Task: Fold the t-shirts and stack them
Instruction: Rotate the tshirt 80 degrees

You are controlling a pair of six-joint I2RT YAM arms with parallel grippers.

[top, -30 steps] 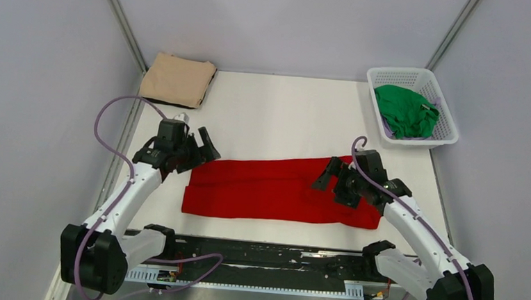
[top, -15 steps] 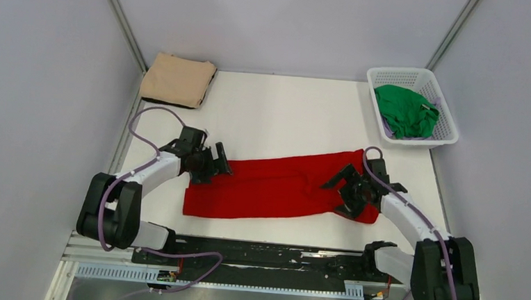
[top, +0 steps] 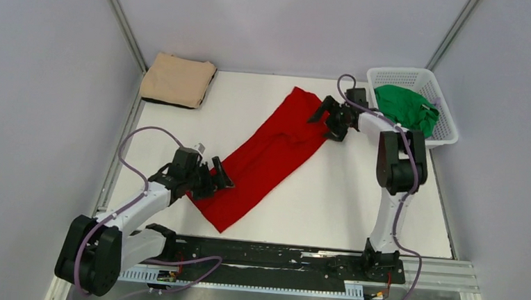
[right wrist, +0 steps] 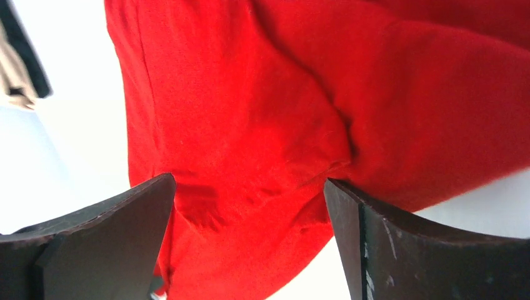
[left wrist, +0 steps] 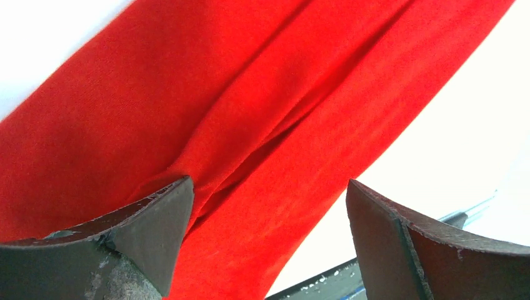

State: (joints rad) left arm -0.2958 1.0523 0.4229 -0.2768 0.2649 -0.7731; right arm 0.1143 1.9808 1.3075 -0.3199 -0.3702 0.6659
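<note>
The bright red t-shirt (top: 269,154) lies folded into a long band, running diagonally from near left to far right. My left gripper (top: 218,178) is open over its near end. In the left wrist view (left wrist: 269,231) red cloth (left wrist: 250,112) fills the space between the spread fingers (left wrist: 150,231). My right gripper (top: 326,122) is open at the band's far end. In the right wrist view (right wrist: 250,237) bunched red cloth (right wrist: 250,125) lies between the fingers (right wrist: 400,250). The tan t-shirt (top: 178,80) lies folded at the far left. The green t-shirt (top: 406,110) is crumpled in the basket.
The white lattice basket (top: 447,133) stands at the far right corner, close to my right arm's wrist. Grey walls close in the left, right and back sides. A black rail (top: 263,251) runs along the near edge. A strip of the tan shirt shows in the right wrist view (right wrist: 15,69).
The red shirt turned from lying left to right into a diagonal. My right gripper swung its end far back toward the basket. My left gripper moved nearer with the other end.
</note>
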